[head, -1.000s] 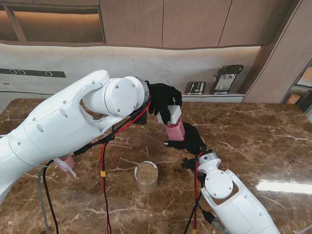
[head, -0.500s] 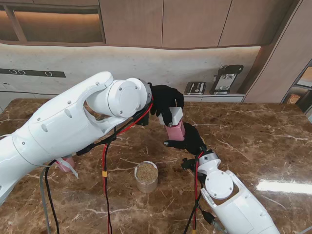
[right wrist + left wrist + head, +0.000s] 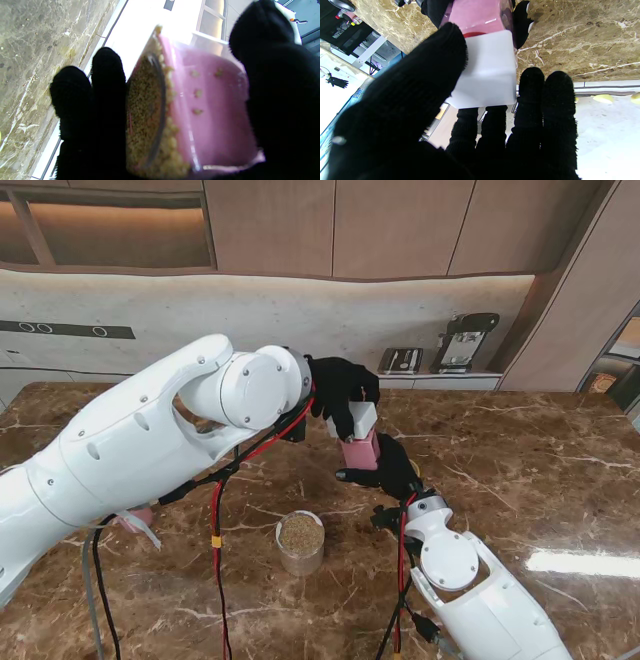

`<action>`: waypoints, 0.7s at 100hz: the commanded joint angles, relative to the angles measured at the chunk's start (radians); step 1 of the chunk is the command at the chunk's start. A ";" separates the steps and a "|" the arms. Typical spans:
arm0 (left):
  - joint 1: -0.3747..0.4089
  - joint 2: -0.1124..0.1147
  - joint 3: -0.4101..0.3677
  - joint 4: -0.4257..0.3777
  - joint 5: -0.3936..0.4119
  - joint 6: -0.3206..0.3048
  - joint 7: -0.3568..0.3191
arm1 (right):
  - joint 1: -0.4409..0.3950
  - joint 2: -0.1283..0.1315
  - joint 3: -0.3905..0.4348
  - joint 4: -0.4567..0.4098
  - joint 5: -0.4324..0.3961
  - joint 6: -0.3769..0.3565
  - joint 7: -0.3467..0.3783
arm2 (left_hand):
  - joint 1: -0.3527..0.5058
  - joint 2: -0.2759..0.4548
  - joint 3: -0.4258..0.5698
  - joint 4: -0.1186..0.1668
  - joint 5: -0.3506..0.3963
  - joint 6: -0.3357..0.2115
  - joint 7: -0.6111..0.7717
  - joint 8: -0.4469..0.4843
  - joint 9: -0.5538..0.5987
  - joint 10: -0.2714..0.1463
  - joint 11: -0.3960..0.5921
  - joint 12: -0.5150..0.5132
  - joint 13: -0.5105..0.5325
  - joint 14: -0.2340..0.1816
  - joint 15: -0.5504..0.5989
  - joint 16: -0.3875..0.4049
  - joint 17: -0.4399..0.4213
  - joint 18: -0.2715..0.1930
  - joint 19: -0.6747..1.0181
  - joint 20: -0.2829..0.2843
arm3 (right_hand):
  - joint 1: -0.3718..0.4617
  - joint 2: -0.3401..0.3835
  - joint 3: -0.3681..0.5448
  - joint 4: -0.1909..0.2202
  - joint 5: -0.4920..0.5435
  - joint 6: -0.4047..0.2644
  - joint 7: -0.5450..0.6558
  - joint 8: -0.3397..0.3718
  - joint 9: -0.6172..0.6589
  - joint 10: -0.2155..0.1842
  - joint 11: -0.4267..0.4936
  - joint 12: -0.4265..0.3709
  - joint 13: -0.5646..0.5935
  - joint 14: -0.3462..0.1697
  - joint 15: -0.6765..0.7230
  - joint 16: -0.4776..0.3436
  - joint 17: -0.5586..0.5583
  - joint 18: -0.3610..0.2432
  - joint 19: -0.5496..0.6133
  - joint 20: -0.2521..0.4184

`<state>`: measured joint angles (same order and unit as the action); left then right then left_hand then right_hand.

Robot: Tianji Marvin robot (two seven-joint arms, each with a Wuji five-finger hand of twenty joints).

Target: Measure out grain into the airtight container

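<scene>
A pink airtight container (image 3: 362, 450) is held up over the table's middle, farther from me than the grain jar. My right hand (image 3: 390, 468) is shut around its side. In the right wrist view the container (image 3: 212, 107) shows grain (image 3: 146, 112) behind its clear wall, between my fingers (image 3: 100, 100). My left hand (image 3: 340, 388) comes from above and is shut on the white lid (image 3: 358, 420), which sits tilted at the container's mouth. In the left wrist view the lid (image 3: 490, 72) lies between thumb and fingers (image 3: 545, 100), with the container (image 3: 480, 15) beyond it.
A small clear jar of grain (image 3: 300, 540) stands nearer to me, left of my right forearm. A pink object (image 3: 135, 515) peeks out under my left arm at the left. Appliances (image 3: 465, 340) sit on the back counter. Red cables hang from both arms.
My left arm and hand have shifted slightly to the right with the white lid, closer over the container. My right hand and the jar have stayed put.
</scene>
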<state>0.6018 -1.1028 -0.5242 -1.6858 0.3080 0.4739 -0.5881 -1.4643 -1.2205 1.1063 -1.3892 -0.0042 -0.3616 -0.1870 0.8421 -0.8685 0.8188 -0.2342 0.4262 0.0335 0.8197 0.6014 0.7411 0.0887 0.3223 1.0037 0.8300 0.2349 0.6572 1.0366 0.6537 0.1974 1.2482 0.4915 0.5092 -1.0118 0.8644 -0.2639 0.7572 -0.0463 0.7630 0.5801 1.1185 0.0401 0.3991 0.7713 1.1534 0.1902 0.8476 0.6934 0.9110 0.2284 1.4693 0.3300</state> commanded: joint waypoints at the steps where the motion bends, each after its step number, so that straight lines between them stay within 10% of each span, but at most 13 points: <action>1: 0.002 0.003 0.005 0.005 0.011 -0.014 -0.007 | 0.000 -0.006 0.002 -0.001 0.007 -0.003 0.012 | 0.077 0.197 0.136 0.055 0.131 -0.111 0.154 0.087 0.022 -0.024 0.185 0.001 -0.029 0.033 0.009 -0.006 -0.009 -0.046 -0.004 0.020 | 0.147 0.380 0.219 -0.009 0.112 -0.211 0.162 0.003 0.105 -0.107 0.173 0.026 0.040 -0.132 0.030 -0.011 -0.020 -0.076 -0.013 0.020; 70: 0.070 -0.004 -0.031 0.014 0.052 -0.055 0.051 | -0.002 -0.008 0.009 -0.003 0.030 -0.014 0.011 | -0.012 0.208 0.160 0.073 0.027 -0.114 0.053 0.115 -0.091 -0.044 0.271 -0.081 -0.080 0.025 0.034 -0.110 -0.039 -0.042 -0.017 0.014 | 0.148 0.381 0.218 -0.009 0.112 -0.213 0.162 0.003 0.104 -0.107 0.173 0.025 0.039 -0.133 0.031 -0.011 -0.020 -0.075 -0.012 0.020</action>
<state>0.6688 -1.1079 -0.5603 -1.6879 0.3560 0.4275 -0.5347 -1.4635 -1.2252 1.1102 -1.3817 0.0201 -0.3688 -0.1870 0.7959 -0.8384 0.8206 -0.2342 0.3954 0.0181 0.7990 0.7005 0.6604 0.0701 0.5061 0.9521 0.7879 0.2351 0.6572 0.9413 0.6291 0.1926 1.2438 0.4926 0.5092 -1.0118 0.8644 -0.2639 0.7572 -0.0463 0.7630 0.5782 1.1185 0.0405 0.3991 0.7713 1.1534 0.1902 0.8476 0.6934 0.9107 0.2284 1.4693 0.3300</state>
